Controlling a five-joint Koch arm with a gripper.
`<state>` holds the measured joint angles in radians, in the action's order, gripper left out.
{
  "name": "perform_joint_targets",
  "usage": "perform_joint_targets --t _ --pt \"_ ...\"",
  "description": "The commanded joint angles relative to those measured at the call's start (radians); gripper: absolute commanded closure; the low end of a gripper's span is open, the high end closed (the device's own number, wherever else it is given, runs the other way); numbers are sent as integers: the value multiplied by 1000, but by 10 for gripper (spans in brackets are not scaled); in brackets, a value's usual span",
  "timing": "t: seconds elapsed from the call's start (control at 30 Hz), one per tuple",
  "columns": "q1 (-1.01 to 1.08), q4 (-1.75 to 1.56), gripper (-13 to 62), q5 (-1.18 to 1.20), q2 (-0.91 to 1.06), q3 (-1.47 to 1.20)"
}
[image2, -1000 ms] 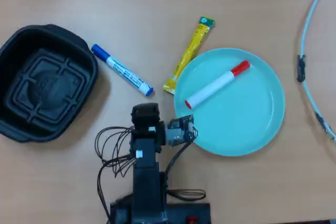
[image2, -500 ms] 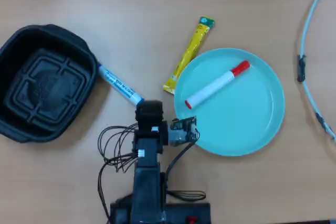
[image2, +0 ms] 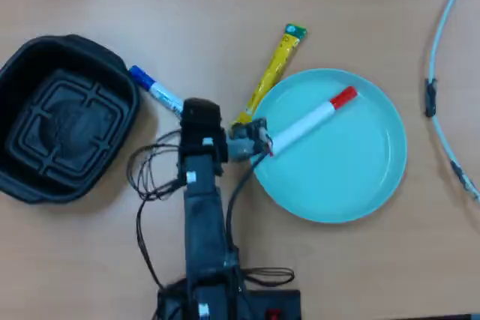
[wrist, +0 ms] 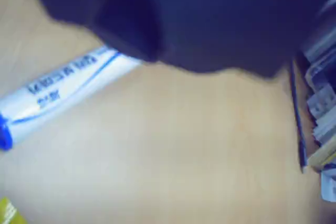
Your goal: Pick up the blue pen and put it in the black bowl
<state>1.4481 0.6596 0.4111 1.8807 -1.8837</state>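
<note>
Jaws can't be read from where I stand: the gripper [image2: 196, 110] hangs right over the blue pen [image2: 155, 90], and whether it is parted or closed I cannot tell. Seen from the wrist, only a dark blur crosses the pen's white barrel [wrist: 63, 87]. From overhead, the pen lies flat on the wooden table [image2: 225, 5], its blue cap just beside the black bowl [image2: 45, 177]. Right of the arm lie a yellow sachet [image2: 271, 73] and a teal plate [image2: 352, 192] carrying a red-capped marker [image2: 311, 120].

Pen [image2: 154, 89] on table between bowl [image2: 22, 65] and plate [image2: 360, 185].
</note>
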Motion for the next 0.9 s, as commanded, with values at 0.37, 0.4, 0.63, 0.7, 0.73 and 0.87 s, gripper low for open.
perform_joint_targets --t 0.37,0.4,0.63,0.7,0.73,0.87 --pt "-126 -60 399 399 -132 106" --pt "-158 -64 374 416 -143 103" --pt "-202 -114 132 495 -250 38" --pt "-202 -132 77 543 -252 14" --pt "-202 -152 62 549 -252 -2" --pt "-186 -253 59 554 -253 -69"
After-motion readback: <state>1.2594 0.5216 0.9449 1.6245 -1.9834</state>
